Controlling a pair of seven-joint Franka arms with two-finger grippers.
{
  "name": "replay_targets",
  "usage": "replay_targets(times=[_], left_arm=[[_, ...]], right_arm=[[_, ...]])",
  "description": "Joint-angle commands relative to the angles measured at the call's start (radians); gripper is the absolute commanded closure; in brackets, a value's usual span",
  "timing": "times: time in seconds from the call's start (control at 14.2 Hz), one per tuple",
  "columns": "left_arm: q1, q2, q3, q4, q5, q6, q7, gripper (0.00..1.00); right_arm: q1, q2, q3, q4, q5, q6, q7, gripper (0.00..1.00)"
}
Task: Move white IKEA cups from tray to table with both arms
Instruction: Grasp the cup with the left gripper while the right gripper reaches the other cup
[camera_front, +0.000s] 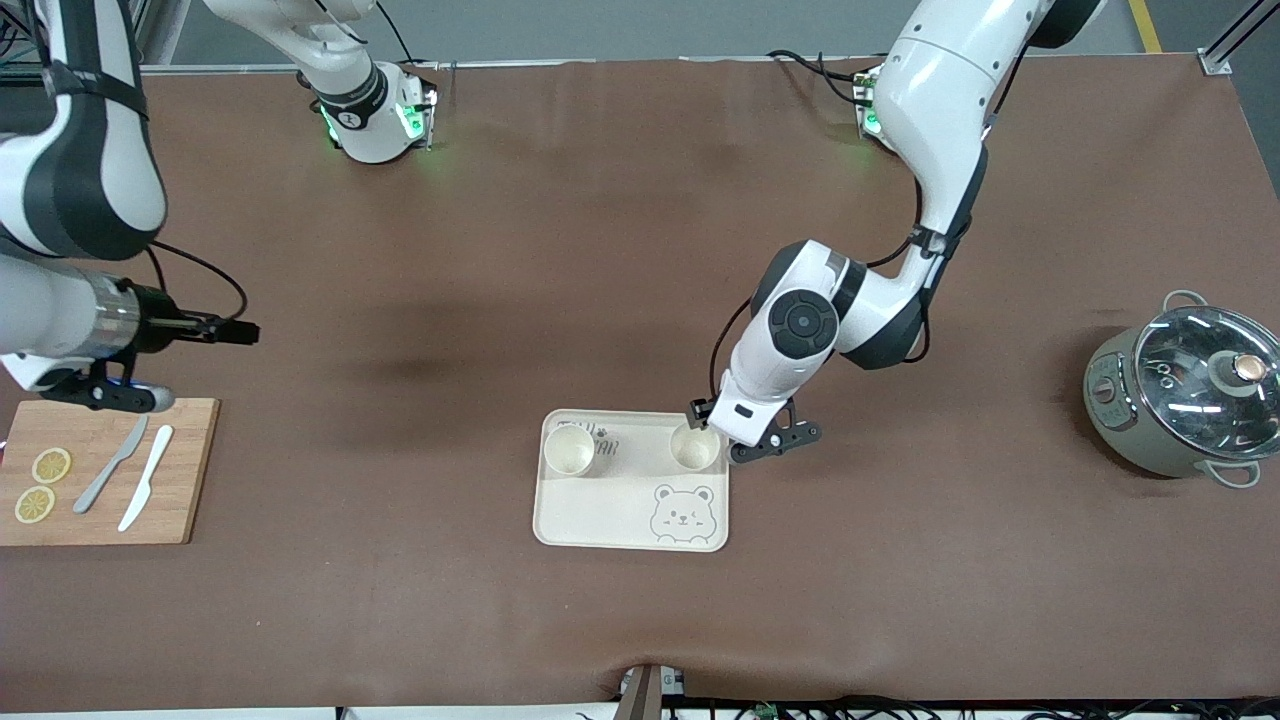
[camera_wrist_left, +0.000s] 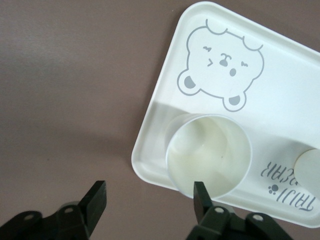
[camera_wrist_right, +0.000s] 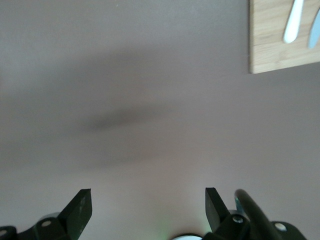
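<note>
The small cream-white tapered cup (camera_front: 696, 447) I was after stood on the cream rectangular bear-printed tray (camera_front: 620, 515), in its corner toward my left arm's end, just right of the frame's centre in the front view. Its twin cup (camera_front: 568, 450) stood at the tray's upper left corner. My left claw (camera_wrist_left: 150, 196) was low at the first cup, partly open, one finger above the near rim and the other above bare counter beside it, holding nothing yet. I judged that a thin-wall pinch could tip the cup or drag the light tray along. My right claw (camera_wrist_right: 148, 206) hung wide open and empty, moving over bare counter near the wooden cutting board (camera_front: 180, 480) at the frame's lower left. The matte brown counter (camera_front: 600, 250) also carried a grey lidded cooker (camera_front: 1180, 400) at right.
</note>
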Motion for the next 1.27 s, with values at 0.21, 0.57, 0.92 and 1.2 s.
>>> replay_targets(times=[0.21, 0.57, 0.92, 1.2], left_arm=[[-0.004, 0.066, 0.007, 0.028, -0.013, 0.095, -0.01, 0.56], [-0.004, 0.072, 0.007, 0.028, -0.01, 0.095, -0.005, 1.0], [0.013, 0.025, 0.011, 0.037, 0.0, 0.083, 0.016, 1.0], [0.07, -0.096, 0.014, 0.033, -0.002, 0.005, 0.05, 1.0]], right_arm=[[0.122, 0.104, 0.0, -0.008, 0.086, 0.151, 0.282, 0.0], [0.252, 0.189, 0.002, 0.0, 0.135, 0.323, 0.51, 0.0], [0.398, 0.318, 0.002, 0.035, 0.191, 0.566, 0.778, 0.0], [0.47, 0.418, 0.002, 0.118, 0.188, 0.629, 0.971, 0.03]])
